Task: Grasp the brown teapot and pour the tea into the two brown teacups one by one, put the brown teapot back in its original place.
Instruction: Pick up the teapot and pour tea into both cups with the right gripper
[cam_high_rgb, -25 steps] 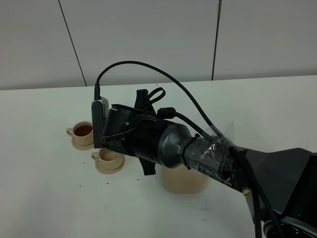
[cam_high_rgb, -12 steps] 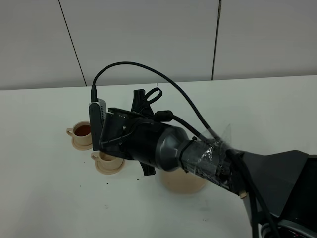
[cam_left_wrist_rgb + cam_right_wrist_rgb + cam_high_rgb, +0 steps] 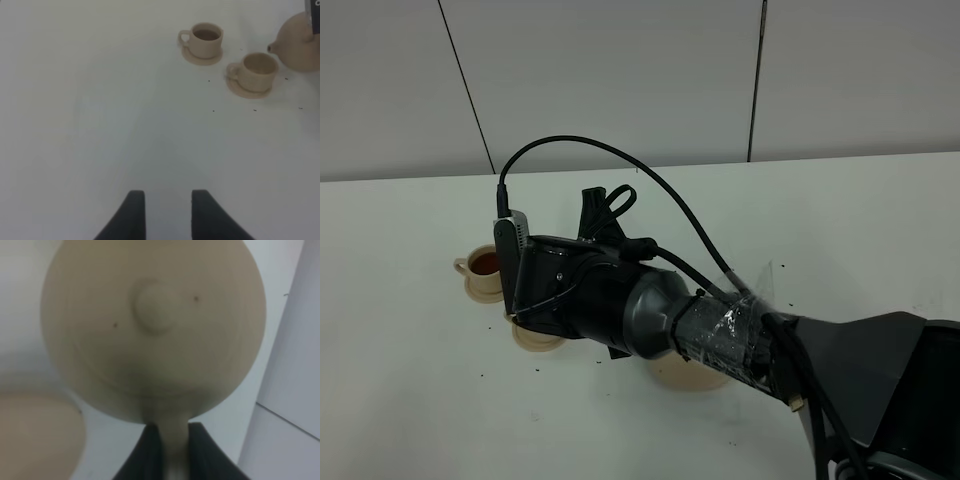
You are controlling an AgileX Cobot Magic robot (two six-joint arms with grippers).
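Observation:
My right gripper [image 3: 174, 447] is shut on the loop handle of the brown teapot [image 3: 155, 325], whose knobbed lid fills the right wrist view. In the left wrist view the teapot [image 3: 300, 42] hangs with its spout just beside the nearer teacup [image 3: 259, 70], which looks pale inside. The farther teacup [image 3: 206, 40] holds dark tea; it also shows in the exterior view [image 3: 485, 265]. Both cups stand on small saucers. The wide saucer [image 3: 695, 378] lies partly under my right arm [image 3: 590, 300], which hides the teapot there. My left gripper [image 3: 167, 212] is open and empty above bare table.
A thick black cable [image 3: 620, 165] loops over the right wrist. The white table [image 3: 410, 400] meets a white panelled wall [image 3: 620, 70] at the back. Small dark specks dot the table near the cups.
My right arm has carried the teapot leftward toward the nearer teacup. It now covers that cup in the exterior view, leaving only the rim of its saucer showing.

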